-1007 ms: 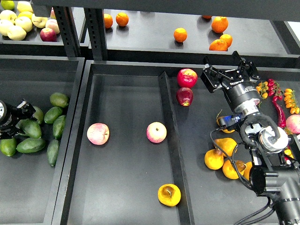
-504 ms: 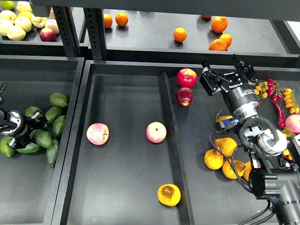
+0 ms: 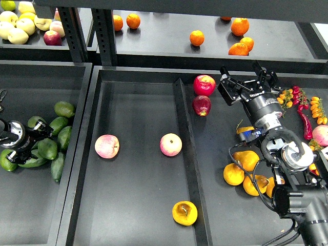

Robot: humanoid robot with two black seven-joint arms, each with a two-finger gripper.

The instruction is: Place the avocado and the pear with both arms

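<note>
Since a second ago my left gripper (image 3: 42,137) has opened at the avocado pile at the far left, while my right gripper (image 3: 249,82) has only shifted slightly. The left one is dark and small here; it sits against a dark green, smooth matte oval avocado (image 3: 47,148), and its fingers have opened. The right one hangs spread open and empty, far right, beside two glossy red apples (image 3: 204,85).

The squat yellow-orange pear (image 3: 185,213) with its brown dimpled top already lies in the near part of the black middle tray (image 3: 138,92), near two round pink-yellow apples (image 3: 170,144). So I judge the pear placed and the avocado just released. More waxy pears (image 3: 234,174) cluster right of the divider.
</note>
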